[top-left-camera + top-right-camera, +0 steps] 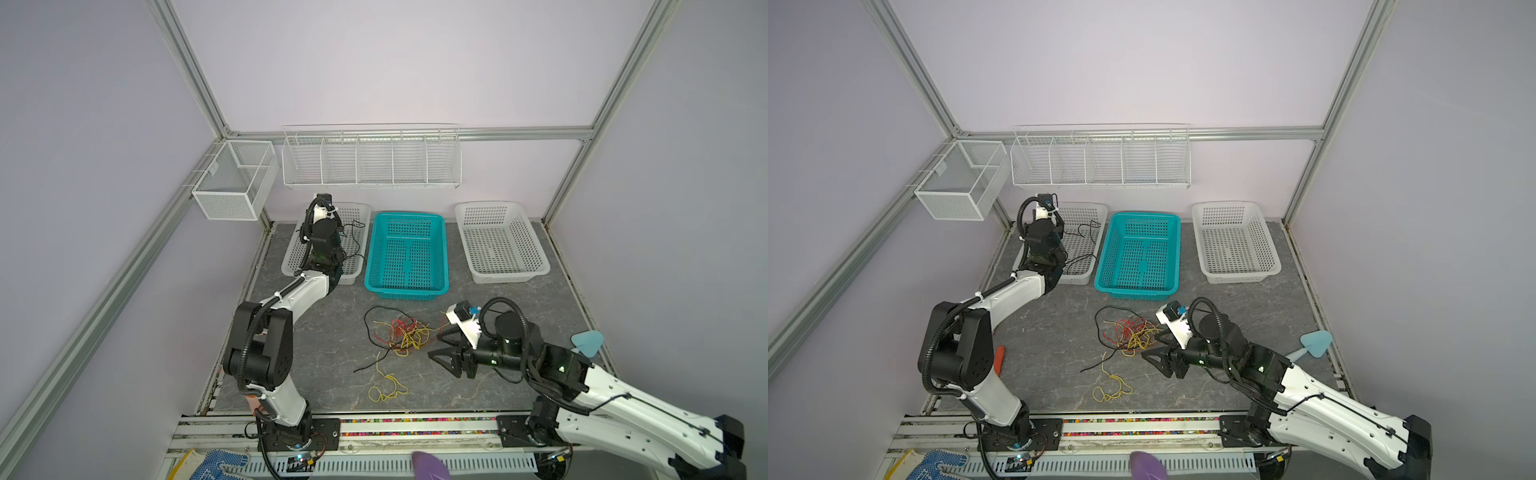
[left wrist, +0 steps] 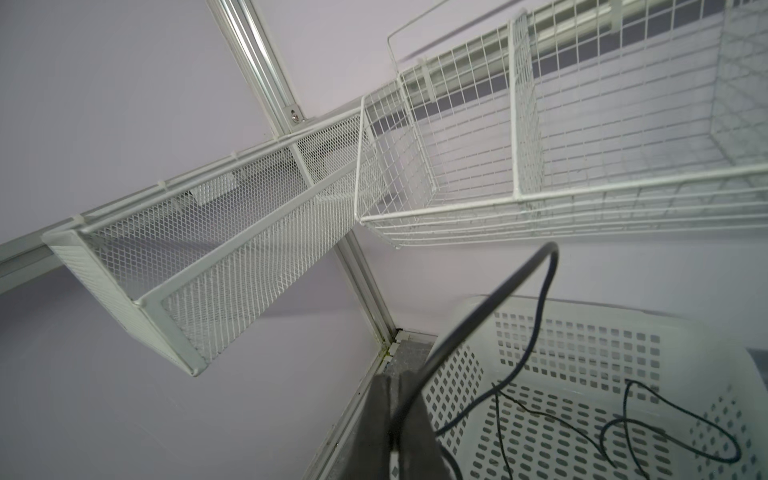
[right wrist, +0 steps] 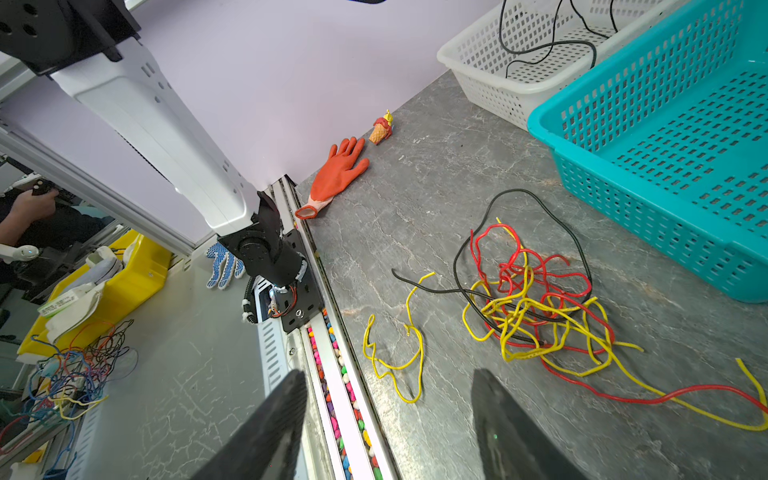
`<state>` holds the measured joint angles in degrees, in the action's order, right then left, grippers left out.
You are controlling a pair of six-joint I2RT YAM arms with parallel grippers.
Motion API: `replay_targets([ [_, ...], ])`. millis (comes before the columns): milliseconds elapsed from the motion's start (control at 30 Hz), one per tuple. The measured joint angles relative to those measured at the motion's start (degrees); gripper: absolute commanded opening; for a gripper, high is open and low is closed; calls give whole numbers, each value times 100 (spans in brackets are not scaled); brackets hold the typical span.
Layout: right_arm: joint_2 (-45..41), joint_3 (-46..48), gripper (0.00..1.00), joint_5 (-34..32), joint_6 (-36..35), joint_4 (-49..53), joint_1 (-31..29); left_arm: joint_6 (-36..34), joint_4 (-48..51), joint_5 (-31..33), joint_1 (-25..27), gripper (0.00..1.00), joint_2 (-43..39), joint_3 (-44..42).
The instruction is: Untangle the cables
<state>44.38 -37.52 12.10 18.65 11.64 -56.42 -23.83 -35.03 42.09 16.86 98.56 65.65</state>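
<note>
Progress looks slight: one black cable hangs from the clamped left end effector into the eleven-o'clock basket, the coloured tangle lies knotted on the counter, part-open right end effector at its three o'clock.

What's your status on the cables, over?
Left gripper shut on black cable over white basket. Right gripper open beside cables, red, yellow, black, knotted on table. Teal basket close behind.
</note>
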Motion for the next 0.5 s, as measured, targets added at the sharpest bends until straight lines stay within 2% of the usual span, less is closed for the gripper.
replay_targets([
  [267, 227, 70, 66, 105, 68, -164, -37, 55, 710, -334, -199, 0, 503, 50],
  [500, 461, 101, 66, 122, 107, -210, -79, 393, 1707, -640, -562, 0, 870, 557],
])
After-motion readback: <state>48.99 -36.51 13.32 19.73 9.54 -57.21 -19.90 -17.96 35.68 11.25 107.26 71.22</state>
